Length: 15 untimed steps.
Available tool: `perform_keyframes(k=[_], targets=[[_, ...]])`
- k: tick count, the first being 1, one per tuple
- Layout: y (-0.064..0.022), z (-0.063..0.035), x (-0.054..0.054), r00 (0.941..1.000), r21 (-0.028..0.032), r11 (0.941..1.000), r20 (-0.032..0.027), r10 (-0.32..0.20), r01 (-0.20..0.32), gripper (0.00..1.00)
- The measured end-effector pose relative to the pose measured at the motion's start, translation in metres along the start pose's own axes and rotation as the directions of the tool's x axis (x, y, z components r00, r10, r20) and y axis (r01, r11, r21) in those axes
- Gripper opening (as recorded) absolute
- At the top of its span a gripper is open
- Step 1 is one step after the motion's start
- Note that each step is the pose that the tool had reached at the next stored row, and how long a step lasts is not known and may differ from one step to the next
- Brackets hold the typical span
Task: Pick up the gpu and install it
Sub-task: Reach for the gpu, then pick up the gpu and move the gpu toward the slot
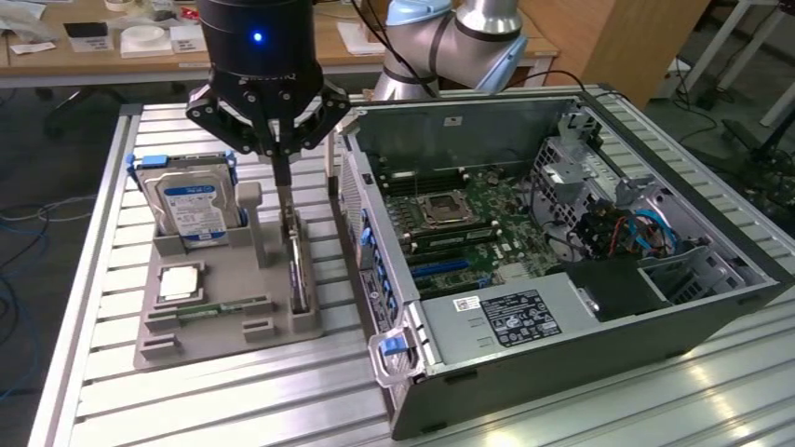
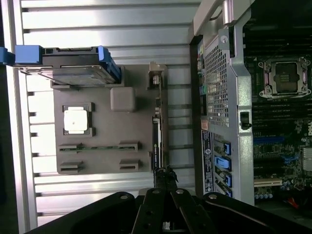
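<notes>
Slatted aluminium table (image 1: 186, 400), wooden desks (image 1: 74, 60) behind it. Open computer case (image 1: 695, 307) lies on its side at the exterior view's right, motherboard (image 1: 472, 223) exposed. Grey tray (image 1: 223, 345) sits just beside the case, with bare slats between them. Hard drive (image 1: 193, 205) stands upright at the tray's far end.

The gpu (image 1: 297, 270) stands on edge in the tray's slot on the case side. The wrist view gives its thin upper edge (image 2: 157, 126) end to end.

Gripper (image 1: 283, 200) hangs above the card. Fingers are clenched, clear of the card's upper edge (image 2: 164, 171). The card is seated in the tray.
</notes>
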<state>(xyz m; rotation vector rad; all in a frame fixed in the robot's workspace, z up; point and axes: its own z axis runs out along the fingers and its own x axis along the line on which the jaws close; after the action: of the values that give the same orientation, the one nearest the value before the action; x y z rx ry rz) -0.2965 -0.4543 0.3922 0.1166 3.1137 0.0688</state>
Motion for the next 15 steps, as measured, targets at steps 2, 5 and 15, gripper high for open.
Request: perform_keyframes(k=[2,5,15], targets=[[0.0000,0.0000,0.0000,1.0000,0.0000,1.0000,0.0001,0.000,0.000,0.11],[0.0000,0.0000,0.0000,1.0000,-0.0001,1.0000,0.0001,0.000,0.000,0.11],[0.0000,0.0000,0.0000,1.0000,-0.0001,1.0000,0.0001,0.000,0.000,0.17]])
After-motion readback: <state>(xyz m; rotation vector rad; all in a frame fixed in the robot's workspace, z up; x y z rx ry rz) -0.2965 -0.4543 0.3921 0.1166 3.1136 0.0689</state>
